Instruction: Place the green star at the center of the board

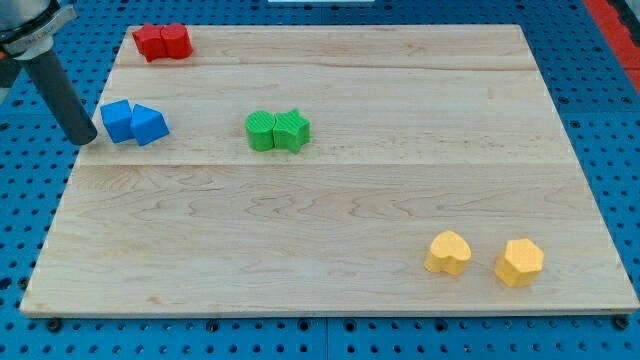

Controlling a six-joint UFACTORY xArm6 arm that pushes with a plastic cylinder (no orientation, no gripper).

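The green star (293, 129) lies on the wooden board (330, 230), left of its middle and a little toward the view's top. A second green block (261, 131), roundish, touches the star's left side. My tip (82, 138) is at the board's left edge, just left of the blue blocks and well left of the green pair. The tip touches no block.
Two blue blocks (134, 122) sit side by side right next to my tip. Two red blocks (162, 42) sit at the top left corner. A yellow heart (448, 253) and a yellow hexagon (519, 262) lie at the bottom right.
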